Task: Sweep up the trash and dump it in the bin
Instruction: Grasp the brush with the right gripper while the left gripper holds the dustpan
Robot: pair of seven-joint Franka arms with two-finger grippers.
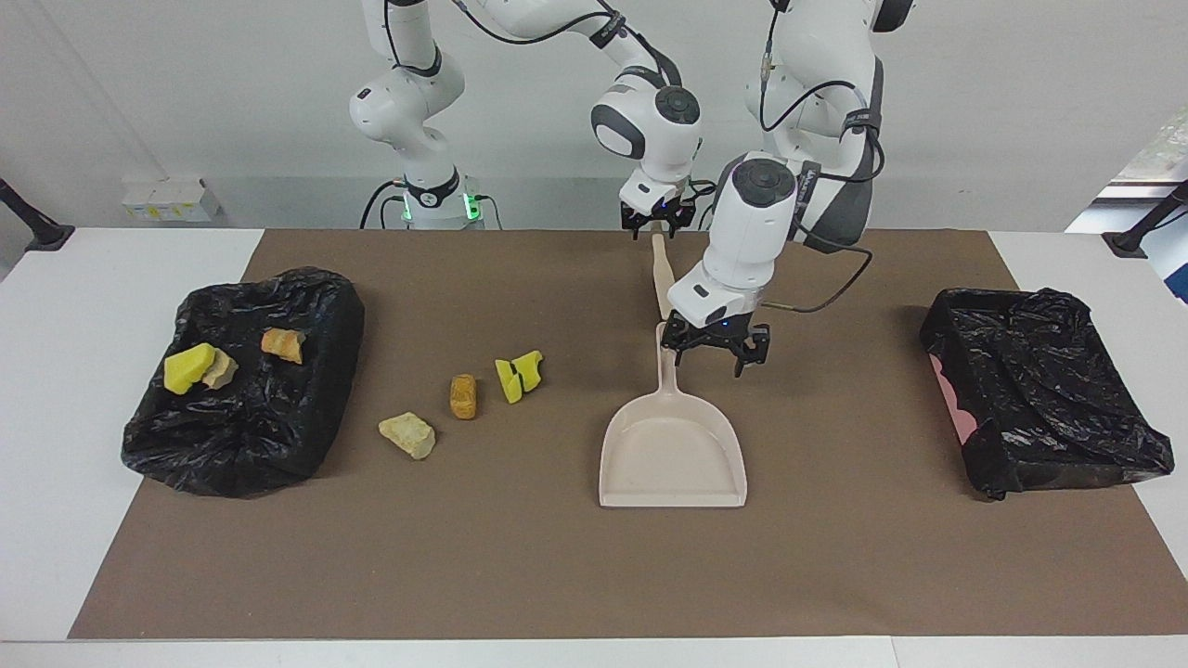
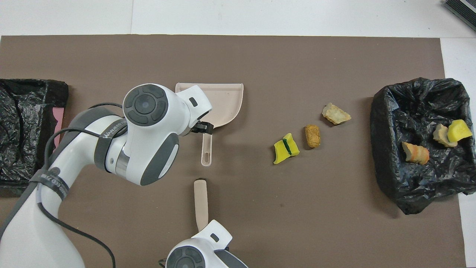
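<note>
Brown mat [image 1: 557,566], left end effector [image 1: 707,358] released over dustpan [image 1: 673,459], right end effector [image 1: 657,225] at brush [image 1: 664,278], grip unclear

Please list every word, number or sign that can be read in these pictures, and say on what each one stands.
Nothing can be read with certainty.
Upper grey band of the left arm: white lettering, too blurred to quote.
Lower grey band of the same arm: white lettering, too blurred to quote.
Dustpan and brush handle: no print visible.
</note>
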